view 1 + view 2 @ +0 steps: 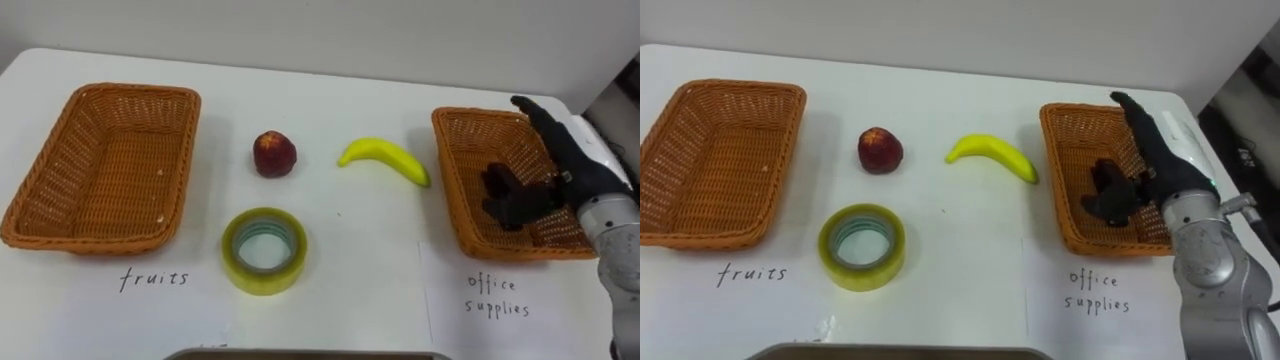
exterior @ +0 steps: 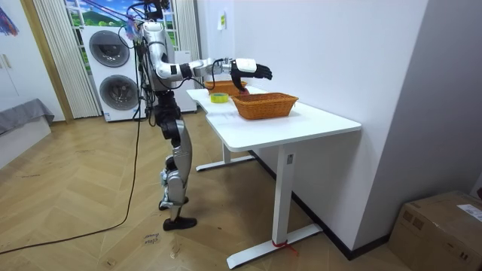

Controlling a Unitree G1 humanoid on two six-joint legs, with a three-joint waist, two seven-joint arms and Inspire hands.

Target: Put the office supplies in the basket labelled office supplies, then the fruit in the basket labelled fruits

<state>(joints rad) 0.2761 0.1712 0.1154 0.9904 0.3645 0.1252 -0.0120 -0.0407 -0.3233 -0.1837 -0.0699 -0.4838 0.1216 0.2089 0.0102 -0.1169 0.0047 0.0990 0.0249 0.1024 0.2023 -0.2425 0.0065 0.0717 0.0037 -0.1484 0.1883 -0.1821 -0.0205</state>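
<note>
Right hand (image 1: 568, 165) hovered over the brown wicker basket (image 1: 452, 185) at the white table's (image 1: 350, 255) right edge; it was open and empty.

A dark red apple (image 1: 274, 154) and a curved yellow banana (image 1: 385, 158) lie side by side, well apart, on the white table (image 1: 340, 300) between two rectangular woven wicker baskets, the left basket (image 1: 60, 215) and the right basket (image 1: 452, 190). A yellow-green roll of tape (image 1: 264, 250) lies flat just in front of the apple, its hole facing up.
</note>
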